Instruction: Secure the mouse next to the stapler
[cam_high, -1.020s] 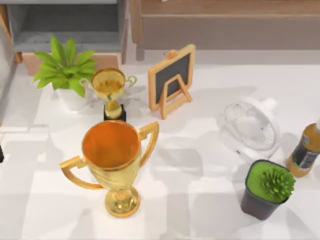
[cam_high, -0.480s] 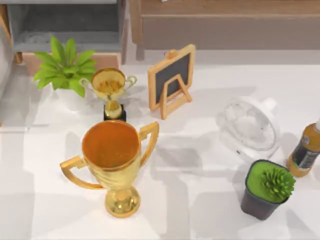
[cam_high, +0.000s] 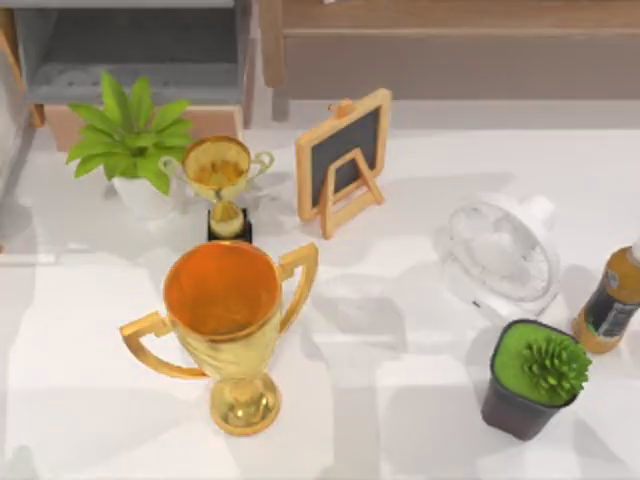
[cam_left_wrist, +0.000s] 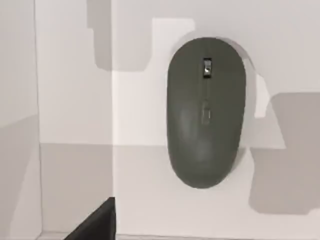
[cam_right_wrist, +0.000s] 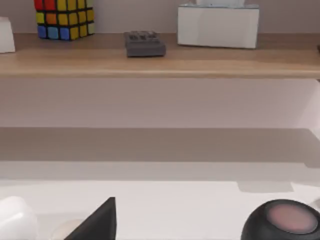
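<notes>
White surface lies under our left wrist camera; the grey mouse (cam_left_wrist: 206, 112) sits lengthwise ahead, our jaws' state unreadable.

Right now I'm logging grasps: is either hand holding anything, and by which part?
Nothing is seen held. The dark grey mouse lies free on the white table in the left wrist view, with nothing touching it.

Overhead table (cam_high: 400, 400); wrist close-up, shelf-facing
</notes>
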